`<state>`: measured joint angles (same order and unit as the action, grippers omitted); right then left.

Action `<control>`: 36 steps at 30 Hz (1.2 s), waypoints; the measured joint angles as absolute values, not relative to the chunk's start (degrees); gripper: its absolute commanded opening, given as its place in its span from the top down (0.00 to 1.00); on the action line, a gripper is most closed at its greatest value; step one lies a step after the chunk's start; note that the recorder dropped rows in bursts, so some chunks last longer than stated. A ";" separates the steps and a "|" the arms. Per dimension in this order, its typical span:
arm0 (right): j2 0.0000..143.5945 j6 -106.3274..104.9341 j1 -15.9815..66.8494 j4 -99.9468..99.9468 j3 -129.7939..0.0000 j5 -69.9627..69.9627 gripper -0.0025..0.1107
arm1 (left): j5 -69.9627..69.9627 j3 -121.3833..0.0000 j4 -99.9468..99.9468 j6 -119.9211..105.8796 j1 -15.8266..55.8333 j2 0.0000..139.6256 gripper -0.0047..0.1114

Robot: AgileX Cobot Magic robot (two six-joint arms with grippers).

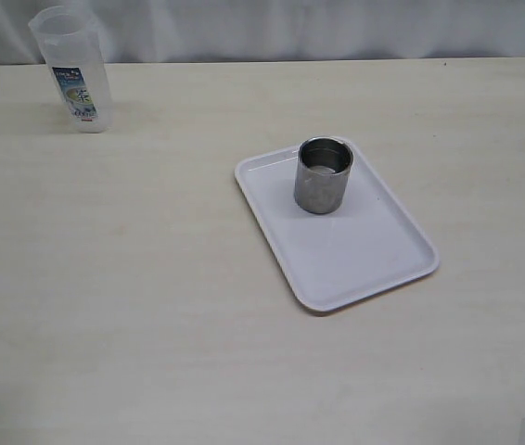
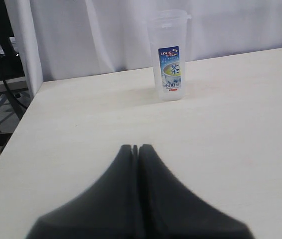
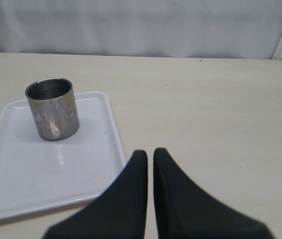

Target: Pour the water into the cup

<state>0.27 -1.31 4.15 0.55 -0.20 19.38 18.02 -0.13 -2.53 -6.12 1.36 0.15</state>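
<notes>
A tall clear plastic container [image 1: 72,69] with a blue-and-white label stands upright at the table's far left; the water in it is hard to make out. It also shows in the left wrist view [image 2: 171,55]. The steel cup [image 1: 323,174] stands upright on a white tray [image 1: 355,250] near the middle, and also shows in the right wrist view [image 3: 52,108]. My left gripper [image 2: 135,148] is shut and empty, well short of the container. My right gripper [image 3: 150,152] is shut and empty, beside the tray's edge [image 3: 116,134]. Neither gripper shows in the exterior view.
The pale wooden table [image 1: 133,297] runs to a white curtain [image 1: 290,28] at the back. In the left wrist view the table's side edge [image 2: 19,124] shows, with a white post and dark gear beyond it.
</notes>
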 measured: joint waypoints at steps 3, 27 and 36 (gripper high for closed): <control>0.27 -1.31 4.15 0.55 -0.20 19.38 0.94 | 18.02 -0.13 -2.53 -6.25 1.36 0.15 0.96; 0.27 -0.38 4.15 0.67 -0.20 19.38 0.94 | 18.02 -0.13 -2.53 -6.25 1.36 0.15 0.96; 0.27 -0.38 4.15 0.67 -0.20 19.38 0.94 | 18.02 -0.13 -2.53 -6.25 1.36 0.15 0.96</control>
<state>0.27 -0.38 4.15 0.67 -0.20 19.38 18.02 -0.13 -2.53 -6.25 1.36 0.15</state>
